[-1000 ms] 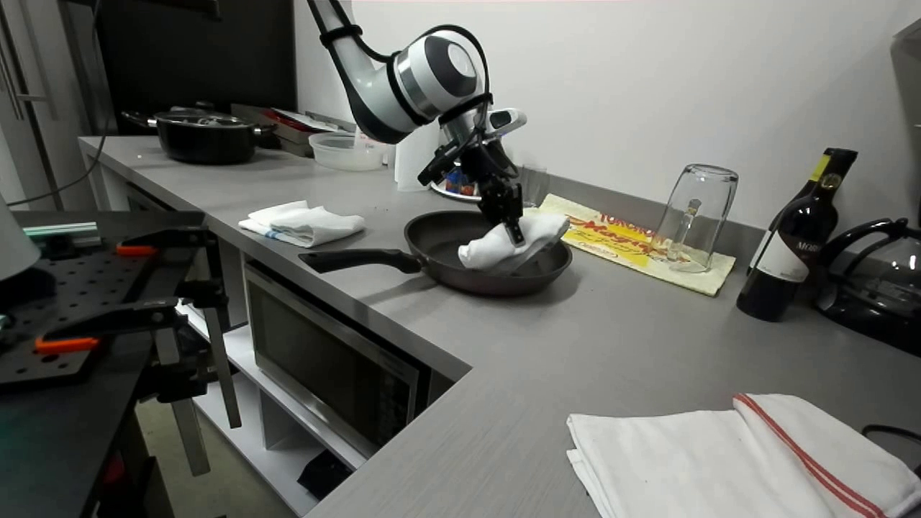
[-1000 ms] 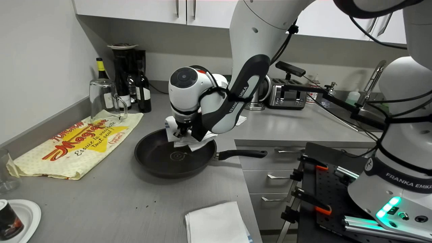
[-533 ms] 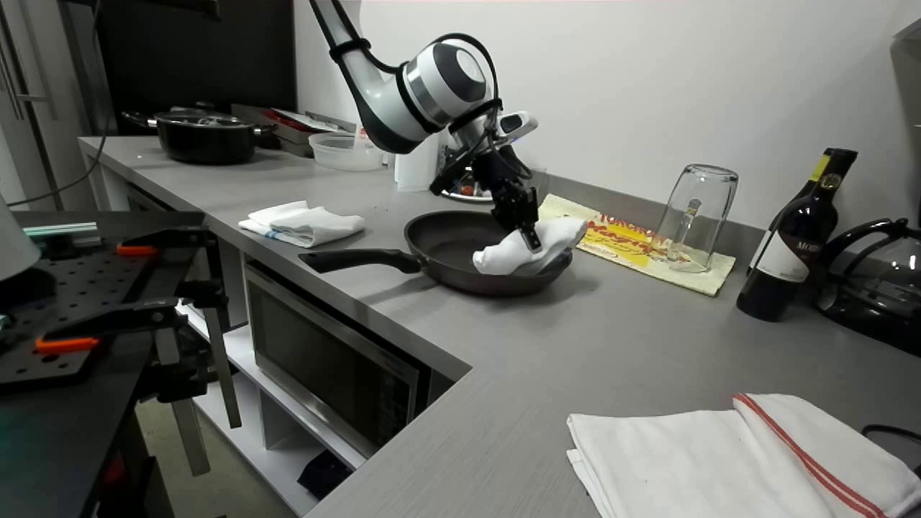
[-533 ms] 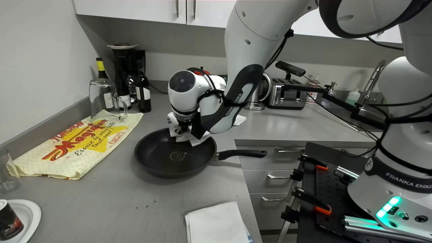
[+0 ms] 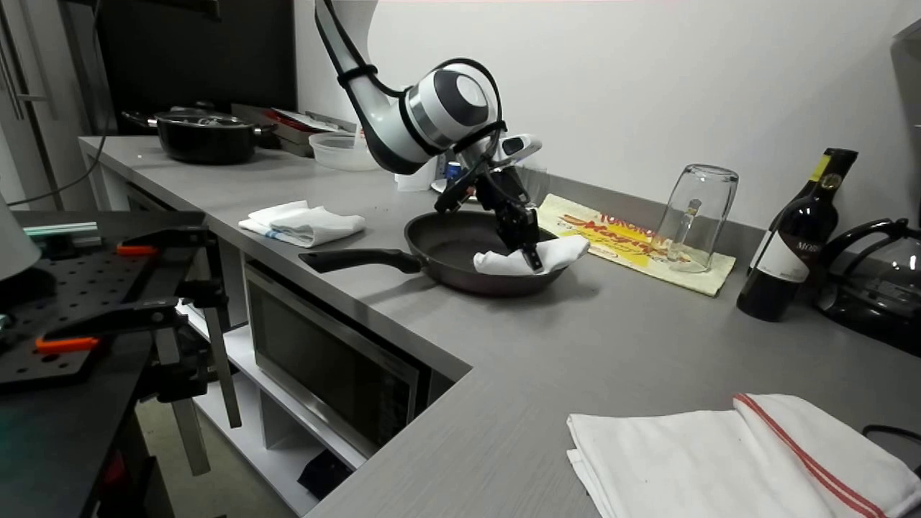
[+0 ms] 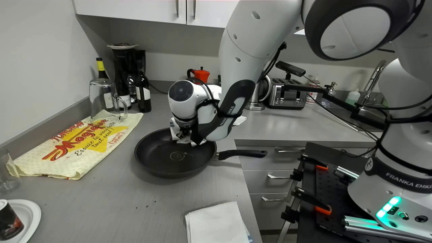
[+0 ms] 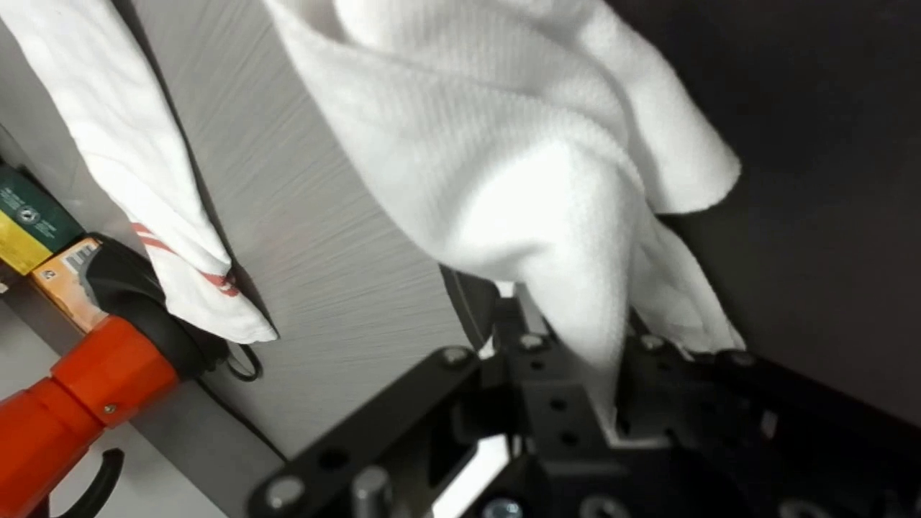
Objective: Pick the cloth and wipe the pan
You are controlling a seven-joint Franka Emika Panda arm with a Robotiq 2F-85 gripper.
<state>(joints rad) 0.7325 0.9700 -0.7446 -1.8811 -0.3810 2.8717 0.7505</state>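
Note:
The dark frying pan (image 5: 450,248) stands on the grey counter in both exterior views, and its bare base shows in an exterior view (image 6: 162,163). My gripper (image 5: 531,260) is shut on a white cloth (image 5: 565,252) and holds it low in the pan, at one side. The cloth reaches over the rim there. In the wrist view, a fold of the cloth (image 7: 468,137) is pinched between the fingers (image 7: 575,338), with the dark pan (image 7: 813,216) to its right. The arm partly hides the cloth (image 6: 185,140) in an exterior view. Its underside contact is hidden.
A folded white cloth (image 5: 306,223) lies near the pan handle (image 5: 360,259). A red-striped towel (image 5: 719,453) lies on the counter. A yellow towel (image 6: 87,141) bears an upturned glass mug (image 6: 104,98). A wine bottle (image 5: 795,237) and red moka pot (image 6: 201,75) stand beyond.
My gripper has moved down and to one side with the cloth, which is now lower and flatter at the pan's side. The pan has not moved.

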